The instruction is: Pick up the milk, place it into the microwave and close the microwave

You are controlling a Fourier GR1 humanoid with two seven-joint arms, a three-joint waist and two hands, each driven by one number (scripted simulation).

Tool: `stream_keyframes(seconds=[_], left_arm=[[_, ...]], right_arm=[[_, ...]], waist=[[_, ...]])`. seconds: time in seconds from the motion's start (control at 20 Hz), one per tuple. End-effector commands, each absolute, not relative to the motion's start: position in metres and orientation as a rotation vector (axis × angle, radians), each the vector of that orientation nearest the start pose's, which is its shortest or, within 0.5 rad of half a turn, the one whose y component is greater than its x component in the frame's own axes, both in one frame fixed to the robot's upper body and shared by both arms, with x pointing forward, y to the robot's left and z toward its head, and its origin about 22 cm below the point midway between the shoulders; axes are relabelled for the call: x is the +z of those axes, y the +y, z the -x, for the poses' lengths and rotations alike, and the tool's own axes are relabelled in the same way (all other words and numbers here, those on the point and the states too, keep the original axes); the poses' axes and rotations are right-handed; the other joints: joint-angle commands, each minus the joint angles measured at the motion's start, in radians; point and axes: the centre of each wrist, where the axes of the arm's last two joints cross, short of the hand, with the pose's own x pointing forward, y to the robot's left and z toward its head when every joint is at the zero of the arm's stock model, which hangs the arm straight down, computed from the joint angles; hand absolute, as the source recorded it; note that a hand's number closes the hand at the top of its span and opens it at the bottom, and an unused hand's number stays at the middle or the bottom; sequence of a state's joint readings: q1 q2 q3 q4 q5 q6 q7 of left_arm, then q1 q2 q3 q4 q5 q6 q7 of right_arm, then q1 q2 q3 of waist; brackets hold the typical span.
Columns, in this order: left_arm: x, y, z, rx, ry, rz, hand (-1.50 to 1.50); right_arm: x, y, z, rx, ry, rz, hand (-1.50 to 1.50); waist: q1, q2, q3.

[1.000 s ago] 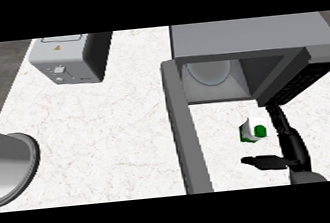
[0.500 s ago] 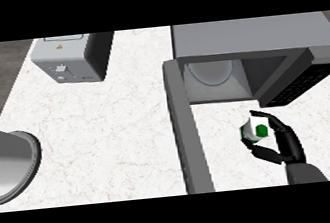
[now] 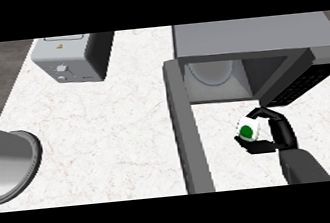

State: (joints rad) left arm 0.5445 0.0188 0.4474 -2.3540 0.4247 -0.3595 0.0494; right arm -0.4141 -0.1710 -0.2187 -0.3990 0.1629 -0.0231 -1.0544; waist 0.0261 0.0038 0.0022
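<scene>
- Far left: rim of a grey bowl [image 3: 3, 167] sat at the counter [image 3: 103, 134] edge, well apart from the work area.
- Upper left: a toaster [image 3: 70, 60] stood on the counter, not involved.
- Centre: the microwave door [image 3: 187, 136] hung wide open, edge-on, running down the view. Left hand was not in view.
- Upper right: the microwave [image 3: 254, 39] had its cavity open, with the round plate [image 3: 212, 72] visible inside.
- Right: the right hand [image 3: 274, 133] had its fingers and thumb curled round the milk [image 3: 247, 129] — a small white carton with a green spot. It was held just in front of the cavity mouth, between the open door and the control panel, not yet inside.
- Risk, as a judgement: the gap between the door and the right wall looked tight, so a push straight in could clip the carton or the forearm on the frame edge and tip the milk in the grasp. Letting go too near the lip could leave it in the door's path and block closing.
- Versus half a second before: the carton sat in much the same spot, and the fingers had closed further round it.
- Versus one second before: back then the hand was open beside the carton — now it held it.
</scene>
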Motion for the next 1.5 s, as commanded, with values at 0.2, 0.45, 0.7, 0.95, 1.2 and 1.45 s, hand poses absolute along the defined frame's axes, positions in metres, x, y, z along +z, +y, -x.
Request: stream_keyframes(seconds=[0.2,0.45,0.7,0.95,1.2,1.45], left_arm=[[0.131,0.323,-0.079,0.063,-1.969,-0.096,-1.5],[0.127,0.331,-0.07,0.088,-1.959,-0.106,-1.5],[0.125,0.339,-0.053,0.111,-1.95,-0.114,-1.5],[0.137,0.33,-0.056,0.112,-1.929,-0.129,-1.5],[0.122,0.346,-0.055,0.106,-1.93,-0.134,-1.5],[0.127,0.35,-0.041,0.102,-1.939,-0.112,-1.5]], right_arm=[[-0.125,-0.313,-0.287,0.166,-1.943,0.114,1.5],[-0.113,-0.296,-0.303,0.235,-1.958,-0.081,1.5],[-0.095,-0.268,-0.32,0.238,-1.956,-0.183,1.5],[-0.068,-0.249,-0.322,0.268,-2.001,-0.089,1.5],[-0.042,-0.216,-0.33,0.265,-2.002,-0.041,1.5],[-0.024,-0.194,-0.359,0.288,-2.007,0.044,1.5]], waist=[[-0.004,0.003,0.001],[-0.013,-0.004,-0.001],[-0.023,-0.015,-0.004],[-0.033,-0.012,-0.003],[-0.026,-0.008,-0.003],[-0.006,-0.004,-0.002]])
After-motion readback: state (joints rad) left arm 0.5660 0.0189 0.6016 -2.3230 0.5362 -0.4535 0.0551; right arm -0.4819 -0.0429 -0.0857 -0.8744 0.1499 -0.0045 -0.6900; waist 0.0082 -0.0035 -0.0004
